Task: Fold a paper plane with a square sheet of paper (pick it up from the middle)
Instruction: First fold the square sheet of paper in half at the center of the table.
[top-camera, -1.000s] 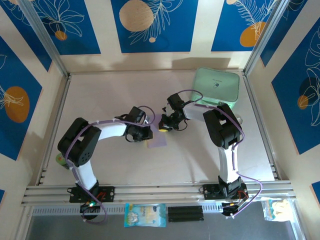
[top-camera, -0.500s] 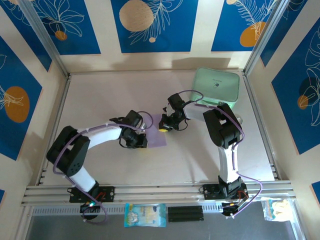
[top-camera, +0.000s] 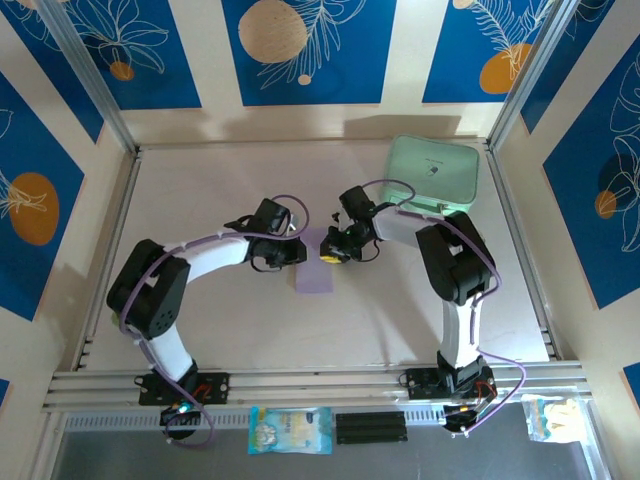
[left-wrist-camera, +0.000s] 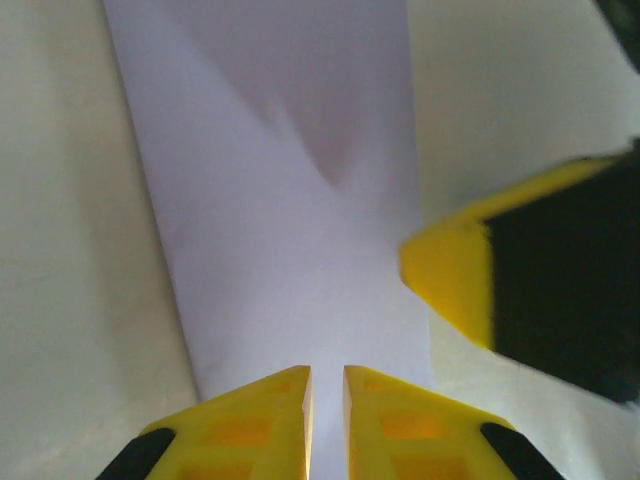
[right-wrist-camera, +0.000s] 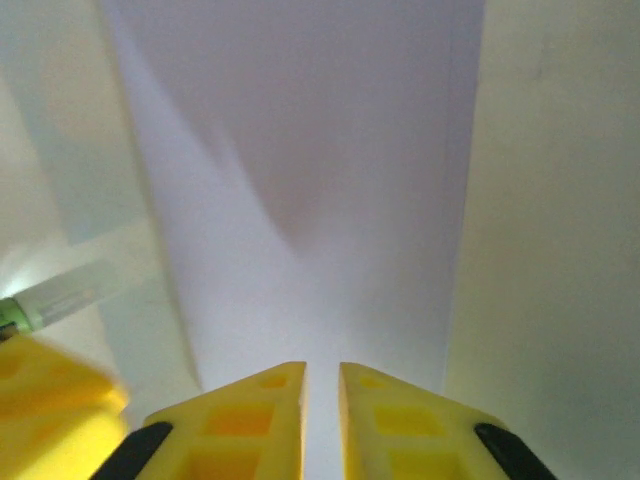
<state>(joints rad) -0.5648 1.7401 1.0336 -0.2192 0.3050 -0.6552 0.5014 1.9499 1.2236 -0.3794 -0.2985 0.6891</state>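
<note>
Two white-and-black arms stand on a ribbed aluminium rail at the bottom of the top view. The left arm and right arm both bend in toward frame centre, and a purple cable loops along each. The table is pale beige, matte and flat.

The left gripper and right gripper meet almost tip to tip at frame centre, over the paper. The paper is pale lilac, thin and matte. It is a long, narrow folded strip with straight parallel edges, lying on the table. Its free end points toward the lower edge of the frame.

Left wrist view: the fingers are yellow wedges, their faces moulded with shallow square recesses. The jaws stand a thin slit apart and lilac shows in the slit. They do not pinch it. A soft V-shaped shade sits mid-strip. The right gripper's yellow-tipped black finger is at mid right, at the strip's edge.

Right wrist view: yellow wedges of the same shape, again a thin slit apart over the strip. No grip. The yellow blur at lower left is the other gripper's finger.

Far: the case is mint green, smooth and round-cornered. It sits at upper right, well apart from the paper.
</note>
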